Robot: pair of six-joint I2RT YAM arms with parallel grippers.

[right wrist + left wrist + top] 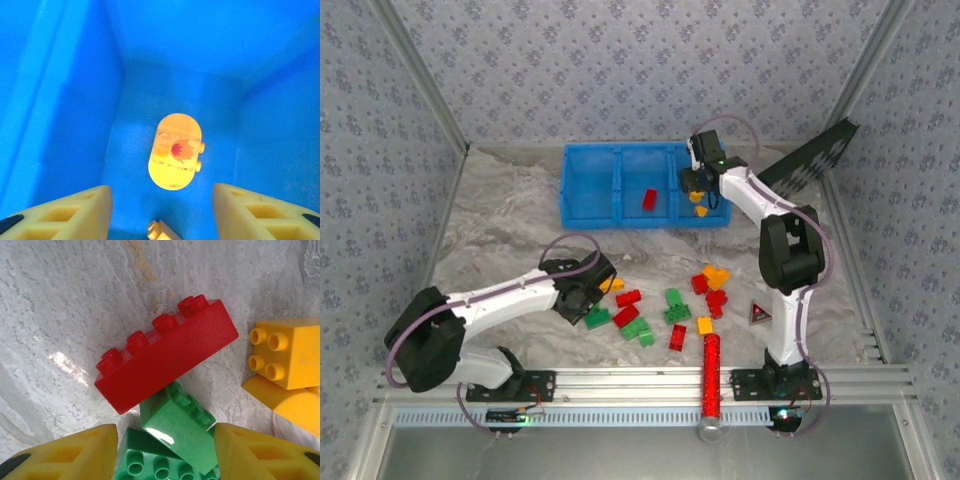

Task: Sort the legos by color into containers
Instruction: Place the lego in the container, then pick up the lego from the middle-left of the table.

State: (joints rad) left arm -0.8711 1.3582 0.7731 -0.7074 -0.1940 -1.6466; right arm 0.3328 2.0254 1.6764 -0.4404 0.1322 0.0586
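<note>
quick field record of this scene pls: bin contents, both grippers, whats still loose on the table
bin: bright blue plastic tray, three compartments
middle compartment: one red brick
right compartment: rounded yellow-orange brick, plus a smaller yellow piece
right gripper: open, above right compartment, holding nothing
left gripper: open, low over green bricks beside a long red brick
loose: red, green, yellow bricks on the marbled white table

No words, numbers or brand names can be read. 2 picture marks appear: a red, flame-like print on the rounded orange brick (175, 150) lying in the blue bin (75, 100), and a red mark, too small to make out, on a dark triangle (760, 314) on the table.
</note>
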